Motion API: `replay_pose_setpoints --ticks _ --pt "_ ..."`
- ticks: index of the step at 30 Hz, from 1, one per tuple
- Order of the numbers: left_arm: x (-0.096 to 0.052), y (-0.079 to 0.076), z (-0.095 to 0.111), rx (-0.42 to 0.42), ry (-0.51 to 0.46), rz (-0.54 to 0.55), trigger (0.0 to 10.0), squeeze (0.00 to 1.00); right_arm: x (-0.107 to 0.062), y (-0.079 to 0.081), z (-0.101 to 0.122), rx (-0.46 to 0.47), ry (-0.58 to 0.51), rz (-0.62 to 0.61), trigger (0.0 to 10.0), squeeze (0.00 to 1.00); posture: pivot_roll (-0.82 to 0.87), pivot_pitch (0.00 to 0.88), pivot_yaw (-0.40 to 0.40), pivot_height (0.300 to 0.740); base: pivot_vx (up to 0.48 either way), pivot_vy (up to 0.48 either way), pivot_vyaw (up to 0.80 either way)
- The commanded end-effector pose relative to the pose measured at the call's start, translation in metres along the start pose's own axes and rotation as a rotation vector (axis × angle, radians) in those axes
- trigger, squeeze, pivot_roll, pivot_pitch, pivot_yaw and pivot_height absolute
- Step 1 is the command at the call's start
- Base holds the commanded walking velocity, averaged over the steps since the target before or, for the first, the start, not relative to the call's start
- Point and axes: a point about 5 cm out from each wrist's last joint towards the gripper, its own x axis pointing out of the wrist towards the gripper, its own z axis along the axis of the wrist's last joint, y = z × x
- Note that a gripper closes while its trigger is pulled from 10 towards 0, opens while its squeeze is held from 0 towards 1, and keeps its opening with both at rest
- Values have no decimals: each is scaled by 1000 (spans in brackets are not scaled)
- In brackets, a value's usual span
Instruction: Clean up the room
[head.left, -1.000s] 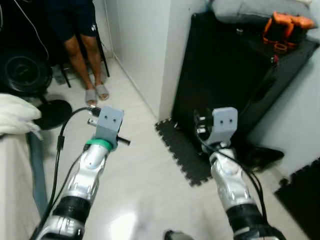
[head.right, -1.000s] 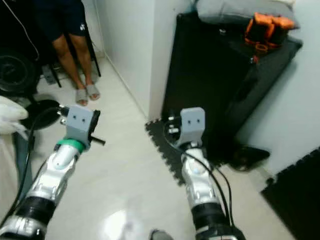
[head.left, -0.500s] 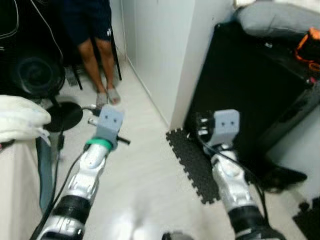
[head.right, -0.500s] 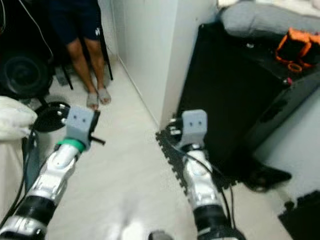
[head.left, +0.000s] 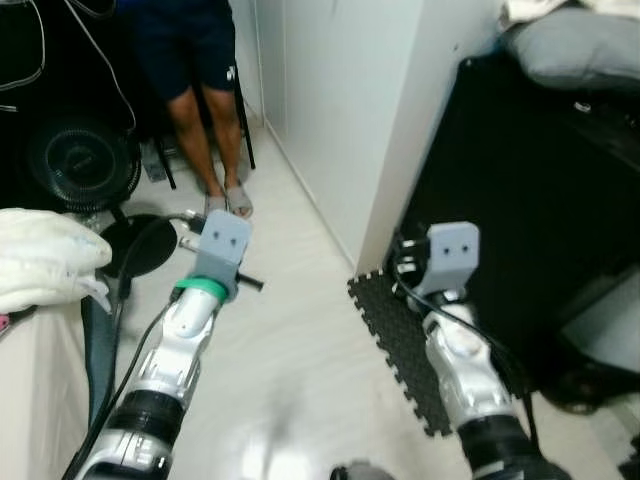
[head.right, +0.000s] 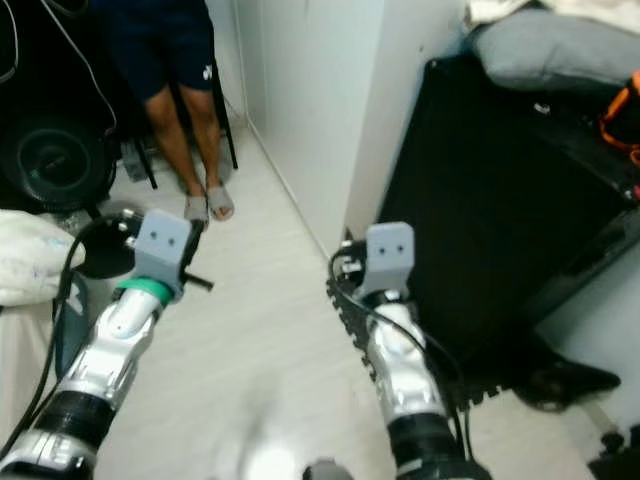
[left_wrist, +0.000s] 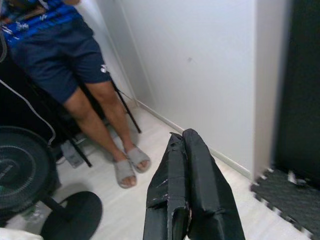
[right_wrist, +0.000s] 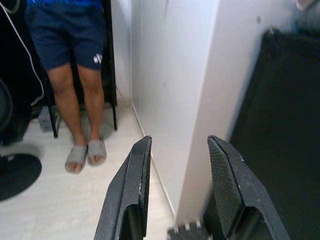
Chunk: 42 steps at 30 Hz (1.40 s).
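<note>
Both silver arms are raised in front of me over a pale floor. My left gripper (left_wrist: 182, 145) is shut, its two black fingers pressed together with nothing between them. My right gripper (right_wrist: 177, 155) is open and empty, its fingers (right_wrist: 135, 185) spread apart. In the left eye view the left wrist (head.left: 220, 240) is held left of centre and the right wrist (head.left: 450, 255) right of centre. A white bundle of cloth (head.left: 45, 255) lies on a surface at the far left.
A person (head.left: 195, 70) in dark shorts and grey slippers stands ahead on the left, by a floor fan (head.left: 80, 165). A white wall corner (head.left: 400, 130) juts out ahead. To its right stand a black cabinet (head.left: 540, 210) and black foam mats (head.left: 395, 340).
The camera has turned, so the whole scene has shifted right and down: the person and fan show more, the orange item on the cabinet has left the left eye view. Both arms keep their pose.
</note>
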Motion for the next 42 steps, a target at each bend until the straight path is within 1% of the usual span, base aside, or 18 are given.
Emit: replay_pose_setpoints --ticks 1,26,31,42 --pt "-4 3 -8 8 31 4 10000 0 -2 4 -3 9 15 7 10000 0 -53 43 59 722 454 0 0" --pt "-4 4 -8 9 30 3 10000 0 -2 7 -3 18 19 10 10000 0 -48 48 60 722 469 0 0" --pt "-4 4 -8 10 30 2 10000 0 -1 6 -3 22 24 -17 10000 0 -45 47 61 722 472 0 0" --pt "-4 3 -8 11 31 0 10000 0 -1 7 -4 25 28 -27 10000 0 -44 48 61 722 465 0 0"
